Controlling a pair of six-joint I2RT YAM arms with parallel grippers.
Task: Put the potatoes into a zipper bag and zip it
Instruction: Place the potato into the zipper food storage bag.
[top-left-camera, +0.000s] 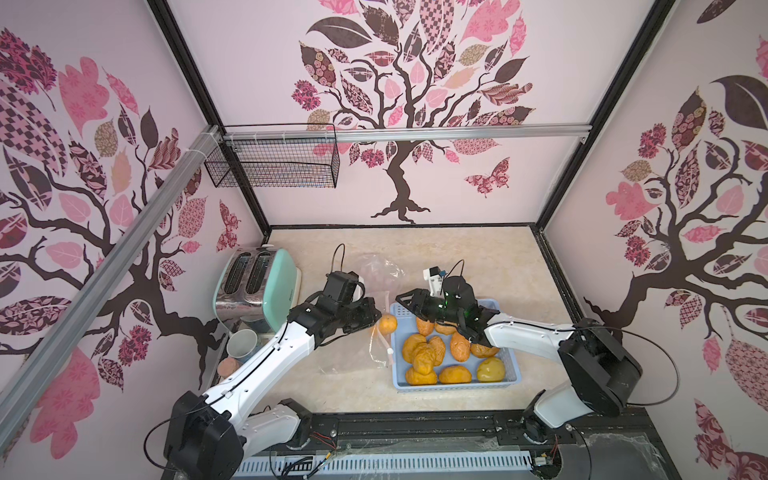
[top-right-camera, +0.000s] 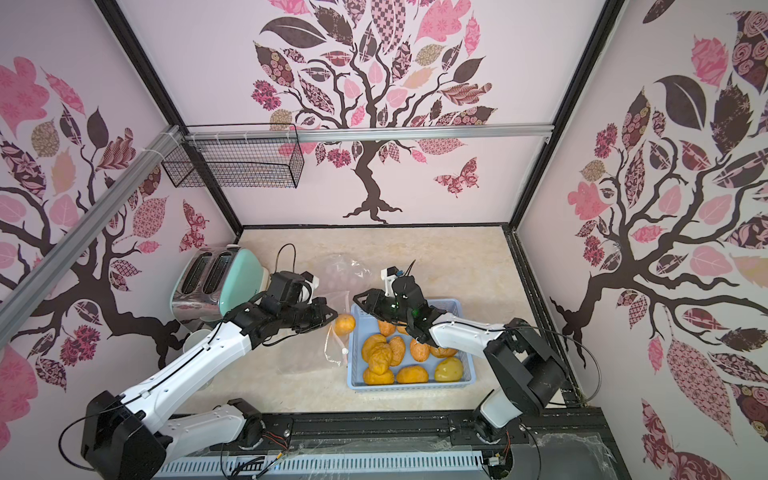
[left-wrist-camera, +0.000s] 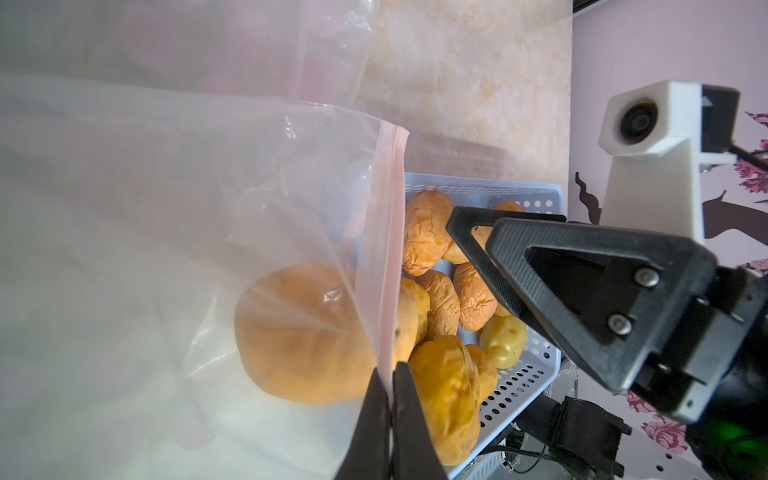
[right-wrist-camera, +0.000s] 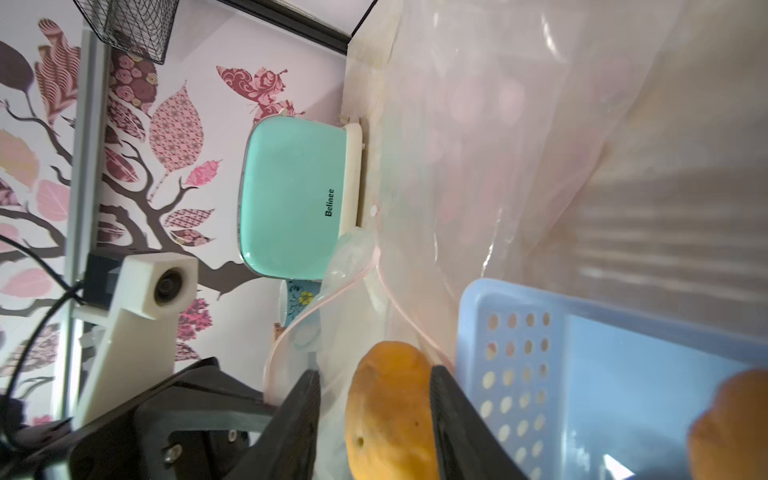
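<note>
Pink tree-decal walls all round, and a beige marbled countertop (top-left-camera: 478, 266) with everything that matters bunched near the middle. So, the left gripper (left-wrist-camera: 390, 399) is pinched fully closed on the pink zip strip (left-wrist-camera: 395, 208) of the clear plastic zipper bag (top-left-camera: 376, 270), holding the mouth edge up on the side facing the pale blue perforated plastic basket (top-left-camera: 453, 387). One smooth orange-brown potato (top-left-camera: 387, 323) is already in the bag, right beside the basket's 9 o'clock wall.

Then the right gripper (left-wrist-camera: 473, 229) hangs over the basket's 11 o'clock corner, jaws partway apart. In the right wrist view that bagged potato shows in the gap between the fingers, but from the left wrist view nothing looks clamped, so I'd call it empty.

Bit the next grab hinges on, imo: the lumpy orange-brown potatoes (top-left-camera: 424, 355) left in the basket lie at roughly 5 o'clock from the claw, back under its own wrist, so it'd need to draw back toward its base rather than reach on. The mid-basket ones lie long axis about 12-to-6, and the front row is nearer 9-to-3, with the smoother yellow-green potato (top-left-camera: 491, 369) at the 4 o'clock corner. The right arm is clearly nearer, and the left is busy with the bag. A couple sit hidden under the wrist, so I can't tell how those lie.
</note>
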